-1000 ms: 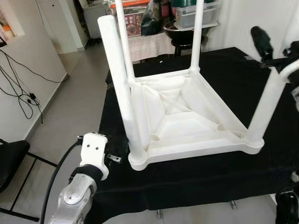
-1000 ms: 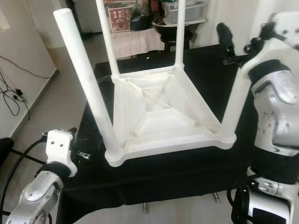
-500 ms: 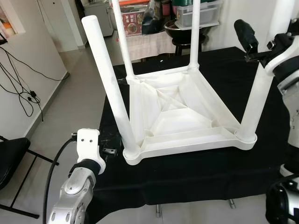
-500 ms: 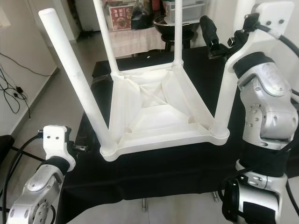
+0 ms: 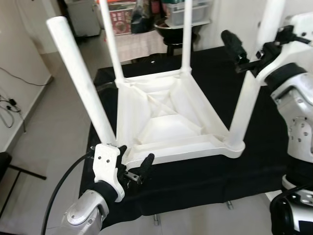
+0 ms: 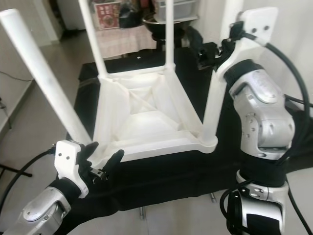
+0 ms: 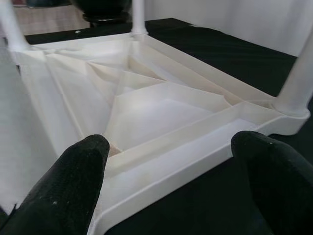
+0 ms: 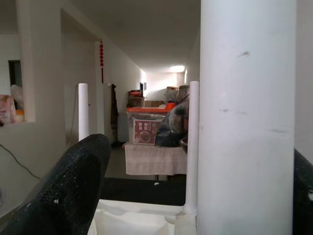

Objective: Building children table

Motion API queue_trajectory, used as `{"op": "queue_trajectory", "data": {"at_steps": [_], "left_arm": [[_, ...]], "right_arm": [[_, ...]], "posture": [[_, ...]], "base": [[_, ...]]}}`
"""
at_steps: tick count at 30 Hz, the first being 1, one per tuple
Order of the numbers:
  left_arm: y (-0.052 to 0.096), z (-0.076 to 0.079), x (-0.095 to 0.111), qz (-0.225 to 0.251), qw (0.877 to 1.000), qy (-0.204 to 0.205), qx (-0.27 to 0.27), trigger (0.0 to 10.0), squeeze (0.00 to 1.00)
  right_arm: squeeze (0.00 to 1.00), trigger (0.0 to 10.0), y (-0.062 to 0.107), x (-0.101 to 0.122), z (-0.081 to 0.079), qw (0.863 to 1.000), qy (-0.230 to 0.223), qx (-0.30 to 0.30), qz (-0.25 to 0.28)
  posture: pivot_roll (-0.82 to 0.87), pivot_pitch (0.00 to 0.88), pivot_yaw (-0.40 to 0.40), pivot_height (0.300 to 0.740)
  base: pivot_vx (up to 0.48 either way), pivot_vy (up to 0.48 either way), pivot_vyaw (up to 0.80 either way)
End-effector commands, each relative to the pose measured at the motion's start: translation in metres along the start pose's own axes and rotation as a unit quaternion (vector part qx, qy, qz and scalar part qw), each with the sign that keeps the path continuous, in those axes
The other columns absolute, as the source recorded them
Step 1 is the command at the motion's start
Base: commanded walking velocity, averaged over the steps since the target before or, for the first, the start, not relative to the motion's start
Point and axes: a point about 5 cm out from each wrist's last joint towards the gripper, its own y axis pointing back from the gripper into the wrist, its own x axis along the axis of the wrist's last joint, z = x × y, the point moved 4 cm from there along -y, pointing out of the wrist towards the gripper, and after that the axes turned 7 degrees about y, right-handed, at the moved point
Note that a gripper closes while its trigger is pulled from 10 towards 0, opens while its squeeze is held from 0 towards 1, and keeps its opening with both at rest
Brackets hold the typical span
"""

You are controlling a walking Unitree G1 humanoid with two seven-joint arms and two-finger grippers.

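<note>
Children's table (image 5: 166, 122) lies upside down on the black-draped tabletop (image 5: 274, 142), underside up, four legs pointing up; long axis of each leg near vertical, near-left leg (image 5: 80, 81) leaning outward. Right tool (image 5: 249, 56) spread around the near-right leg (image 5: 244, 112), fingers either side, not clearly clamped. Left tool (image 5: 134, 169) open, holding nothing, at the near-left corner. Risks, as judged: the leaning leg may be poorly seated and pop loose; a sideways push could slide the table on the cloth.
</note>
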Motion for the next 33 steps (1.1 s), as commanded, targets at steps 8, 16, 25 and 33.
{"op": "queue_trajectory", "data": {"at_steps": [8,16,25,33], "left_arm": [[0.007,-0.036,-0.002,-0.001,0.992,-0.042,0.117,10.0,0.00],[0.023,0.007,-0.030,-0.077,0.995,0.001,0.058,10.0,0.00],[0.034,-0.027,-0.012,-0.028,0.985,-0.046,0.167,10.0,0.00],[0.028,-0.068,-0.004,-0.002,0.967,-0.109,0.230,10.0,0.00]], "right_arm": [[0.00,10.0,-0.004,-0.008,-0.010,0.998,0.022,0.054,-0.028],[0.00,10.0,-0.010,-0.010,0.002,0.998,0.040,0.038,-0.041],[0.00,10.0,-0.013,-0.007,-0.006,0.997,0.032,0.065,-0.032],[0.00,10.0,-0.015,-0.004,-0.013,0.996,0.029,0.081,-0.020]], "posture": [[-0.12,0.091,0.037,0.740],[-0.10,0.098,0.027,0.740],[-0.09,0.105,0.020,0.740],[-0.10,0.117,0.026,0.740]], "base": [[0.000,0.000,0.00],[0.000,0.000,0.00],[0.000,0.000,0.00],[0.000,0.000,0.00]]}}
